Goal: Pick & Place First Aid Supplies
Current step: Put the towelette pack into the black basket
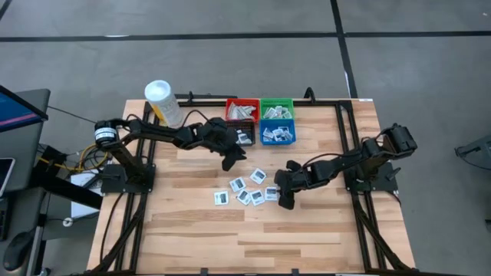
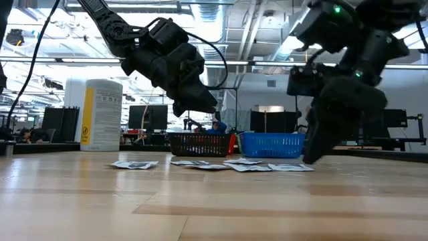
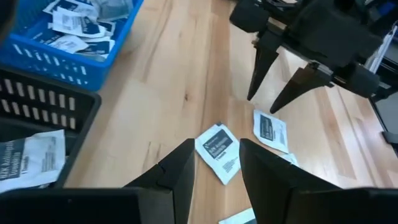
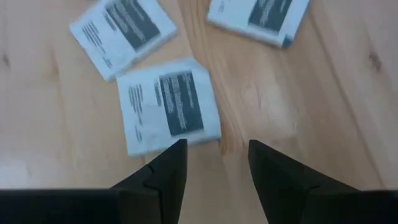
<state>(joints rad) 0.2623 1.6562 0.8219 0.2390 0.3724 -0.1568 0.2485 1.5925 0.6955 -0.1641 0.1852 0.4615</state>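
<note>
Several square white first aid packets with dark print (image 1: 258, 175) lie flat on the wooden table (image 1: 192, 238) in a loose cluster. My left gripper (image 1: 232, 161) hovers open above the cluster's far left side, and one packet (image 3: 217, 149) shows beyond its fingertips (image 3: 214, 155). My right gripper (image 1: 287, 201) is open and low at the cluster's right end, pointing steeply down. Its fingertips (image 4: 214, 152) stand just short of a packet (image 4: 168, 106). In the low view the left gripper (image 2: 197, 100) is well above the table and the right gripper (image 2: 313, 155) is close to it.
Small bins stand at the far side: red (image 1: 242, 110), green (image 1: 276, 107), black (image 1: 244, 137) and blue (image 1: 278, 134), with packets inside. A white tub with a yellow label (image 1: 163, 102) stands at the far left. Bare wood lies toward the near edge.
</note>
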